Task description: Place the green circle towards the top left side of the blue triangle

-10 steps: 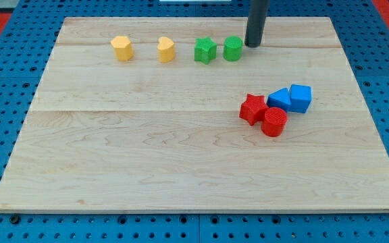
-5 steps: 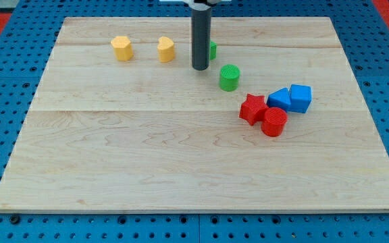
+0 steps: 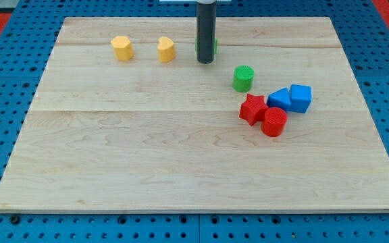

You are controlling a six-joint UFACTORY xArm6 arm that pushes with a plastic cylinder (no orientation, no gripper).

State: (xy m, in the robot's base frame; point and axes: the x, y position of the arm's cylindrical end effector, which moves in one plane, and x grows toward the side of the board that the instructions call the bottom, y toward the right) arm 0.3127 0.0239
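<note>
The green circle (image 3: 243, 78) stands just above the red star (image 3: 252, 109) and up-left of the blue triangle (image 3: 279, 99). My tip (image 3: 204, 61) is to the upper left of the green circle, apart from it, and in front of the green star (image 3: 213, 46), which the rod mostly hides. A blue cube (image 3: 300, 98) touches the blue triangle's right side.
A red cylinder (image 3: 273, 122) sits below the blue triangle, against the red star. A yellow hexagon (image 3: 121, 48) and a yellow heart (image 3: 166, 49) stand in a row at the view's upper left. The wooden board (image 3: 181, 169) lies on a blue pegboard.
The green circle has moved from the top row down and right, ending near the red star. My tip swept left from the circle's right side to the green star and has since edged right slightly.
</note>
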